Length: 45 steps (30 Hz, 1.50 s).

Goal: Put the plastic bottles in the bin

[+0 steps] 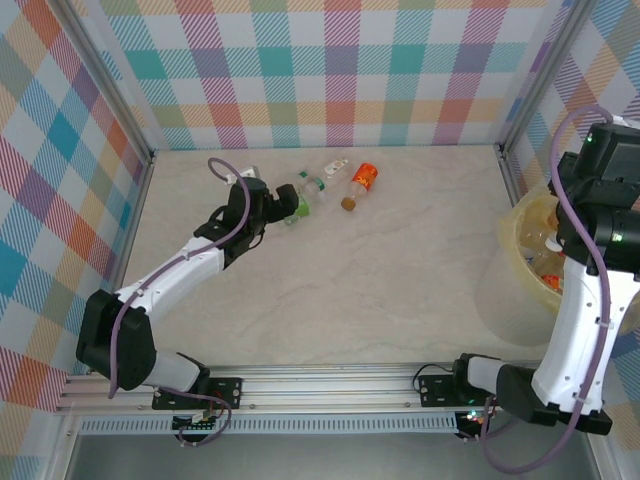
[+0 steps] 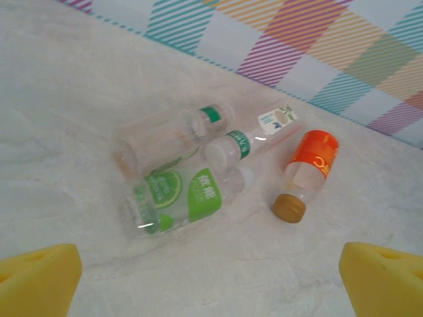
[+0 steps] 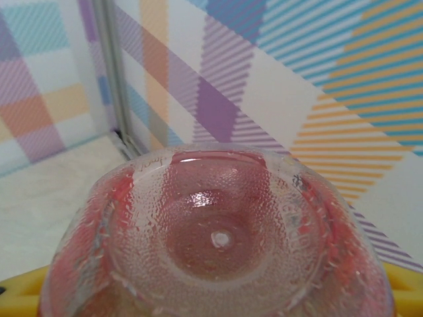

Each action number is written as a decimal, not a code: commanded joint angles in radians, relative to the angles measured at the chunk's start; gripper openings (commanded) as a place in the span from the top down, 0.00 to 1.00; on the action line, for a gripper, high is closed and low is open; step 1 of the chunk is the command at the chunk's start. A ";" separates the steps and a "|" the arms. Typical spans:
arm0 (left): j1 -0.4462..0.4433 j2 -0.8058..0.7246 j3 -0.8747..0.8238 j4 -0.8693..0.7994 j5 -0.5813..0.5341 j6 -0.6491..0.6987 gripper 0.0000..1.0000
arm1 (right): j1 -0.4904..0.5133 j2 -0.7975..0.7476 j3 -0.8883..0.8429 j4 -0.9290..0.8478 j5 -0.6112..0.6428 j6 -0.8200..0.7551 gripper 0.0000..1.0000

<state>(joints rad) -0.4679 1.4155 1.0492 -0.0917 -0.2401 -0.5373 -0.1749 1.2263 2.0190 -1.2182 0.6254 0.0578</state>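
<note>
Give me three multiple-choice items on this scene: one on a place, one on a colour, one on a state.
1. The bin stands: A) at the table's right edge B) in the far-left corner C) at the centre.
2. The orange-labelled bottle's cap is: A) blue B) golden brown C) pink.
3. The right pincer is: A) open and empty B) gripping the bin's rim C) closed on a red-labelled bottle.

Key: 1A, the top view shows the bin at the right edge. 2B, the left wrist view shows a golden-brown cap. 3C, the bottle's base sits between the yellow fingers.
</note>
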 commanded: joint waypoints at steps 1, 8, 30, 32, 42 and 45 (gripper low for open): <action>0.024 0.008 -0.008 -0.051 -0.036 -0.070 0.00 | -0.069 0.029 -0.004 -0.131 0.029 -0.029 0.45; 0.059 0.029 -0.014 -0.078 -0.015 -0.124 0.00 | -0.144 0.041 -0.124 -0.131 -0.021 -0.047 0.44; 0.101 0.111 0.055 -0.135 0.024 -0.105 0.00 | -0.155 0.091 -0.132 -0.161 -0.153 0.045 0.00; 0.113 0.136 0.079 -0.154 0.052 -0.082 0.00 | -0.143 0.074 -0.138 -0.136 -0.209 0.066 0.00; 0.135 0.320 0.238 -0.151 0.265 0.156 0.00 | 0.108 -0.095 -0.342 0.226 -0.470 0.201 0.00; 0.135 0.397 0.291 -0.122 0.255 0.242 0.00 | 0.165 -0.143 -0.438 0.374 -0.621 0.211 0.00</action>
<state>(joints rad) -0.3447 1.7611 1.2938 -0.2321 -0.0296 -0.4267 -0.0463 1.1084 1.6436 -1.0451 0.1814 0.2211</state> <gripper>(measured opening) 0.997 0.996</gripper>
